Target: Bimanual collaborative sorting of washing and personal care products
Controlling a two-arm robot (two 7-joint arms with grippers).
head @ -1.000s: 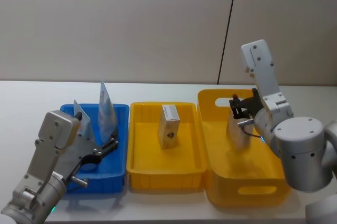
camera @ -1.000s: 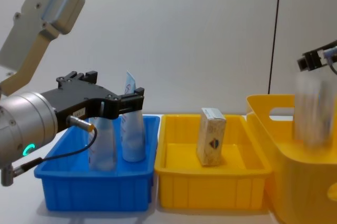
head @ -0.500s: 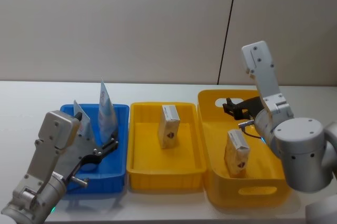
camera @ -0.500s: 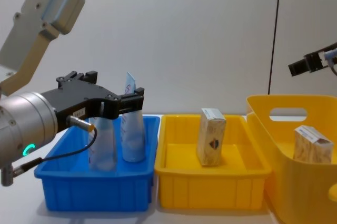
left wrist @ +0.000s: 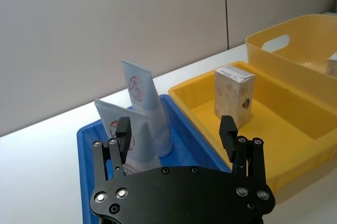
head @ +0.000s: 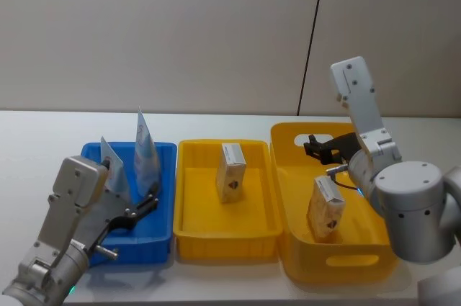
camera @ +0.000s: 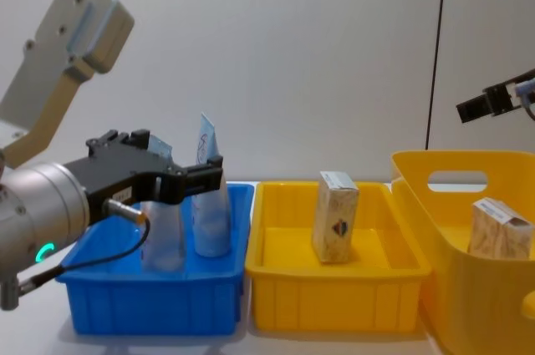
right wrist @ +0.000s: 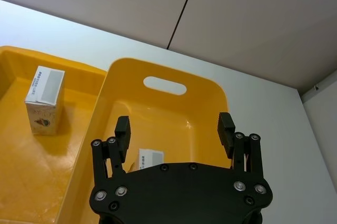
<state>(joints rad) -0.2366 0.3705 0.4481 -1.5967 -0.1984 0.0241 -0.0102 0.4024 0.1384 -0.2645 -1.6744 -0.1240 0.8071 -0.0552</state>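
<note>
Big yellow handled tub (head: 302, 263) at 4 o'clock: a beige carton (head: 325, 209) stands inside, floor free toward 12. Right gripper (right wrist: 174, 126) hovers above it, fingers spread, empty. Yellow tray (head: 223, 245) at 6 o'clock, second carton (head: 231, 173) mid-floor, room all round. Blue bin (head: 137, 248) at 8 o'clock: two squeeze tubes (head: 146, 151) upright at the back. Left gripper (left wrist: 175, 132) is at the bin's front edge, fingers released. Tubes carry red circle logos, writing unreadable; cartons show dark emblems.

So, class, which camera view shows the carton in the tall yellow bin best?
The head view: the carton shows top and front face inside the tall yellow bin. The chest view catches its upper part over the wall, the right wrist view its white top, the left wrist view a sliver.
</note>
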